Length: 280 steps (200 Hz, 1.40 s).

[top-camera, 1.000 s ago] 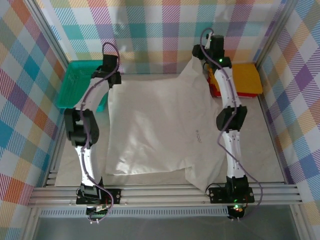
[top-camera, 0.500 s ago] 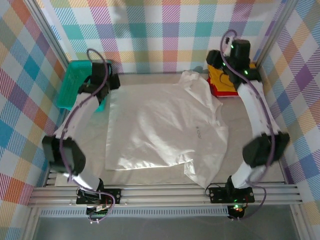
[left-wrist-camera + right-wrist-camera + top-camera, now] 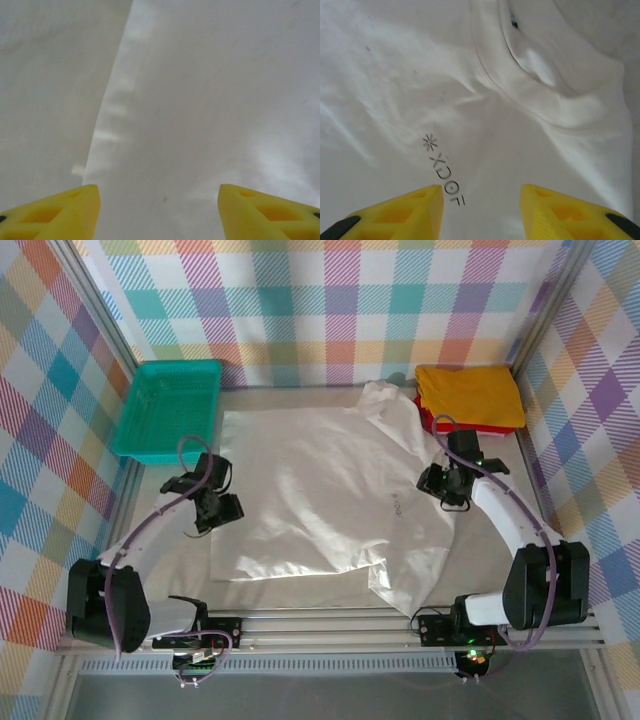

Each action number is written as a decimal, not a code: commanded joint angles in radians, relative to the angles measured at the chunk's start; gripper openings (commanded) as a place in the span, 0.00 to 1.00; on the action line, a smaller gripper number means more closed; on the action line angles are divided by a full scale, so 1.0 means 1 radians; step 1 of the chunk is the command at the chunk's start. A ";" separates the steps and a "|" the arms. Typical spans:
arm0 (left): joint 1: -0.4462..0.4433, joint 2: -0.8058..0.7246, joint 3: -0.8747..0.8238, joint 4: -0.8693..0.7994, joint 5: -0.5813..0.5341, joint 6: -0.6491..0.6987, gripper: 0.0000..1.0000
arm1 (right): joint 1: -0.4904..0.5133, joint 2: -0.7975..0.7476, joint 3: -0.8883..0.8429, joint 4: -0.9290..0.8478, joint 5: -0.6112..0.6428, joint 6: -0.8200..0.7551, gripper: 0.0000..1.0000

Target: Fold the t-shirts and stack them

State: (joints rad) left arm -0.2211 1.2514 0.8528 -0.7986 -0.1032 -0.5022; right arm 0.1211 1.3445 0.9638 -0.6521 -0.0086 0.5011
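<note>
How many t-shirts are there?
3. The white t-shirt lies spread out in the middle; the yellow t-shirt sits folded in the far right corner; the red t-shirt peeks out under it. More may hide in that stack.

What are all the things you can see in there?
white thin cloth t-shirt: one, white with small grey lettering, spread out across the middle of the table
mustard-yellow folded cloth t-shirt: one, yellow, far right corner
red cloth t-shirt: one, red, under the yellow one, only its edge showing
teal plastic mesh basket: one, teal, far left corner
pale table: one, off-white, under everything
checked walls: pastel plaid, around the table
left hand: one, yellow fingers, open over the white shirt's left edge
right hand: one, yellow fingers, open over the lettering
</note>
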 commanded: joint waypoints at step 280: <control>-0.084 -0.184 -0.397 -0.031 0.014 -0.512 0.49 | -0.012 0.033 -0.010 0.147 -0.106 0.020 0.53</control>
State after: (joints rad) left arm -0.3054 1.0451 0.4721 -0.8845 -0.0513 -1.0073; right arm 0.1162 1.3720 0.9432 -0.5148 -0.0883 0.5137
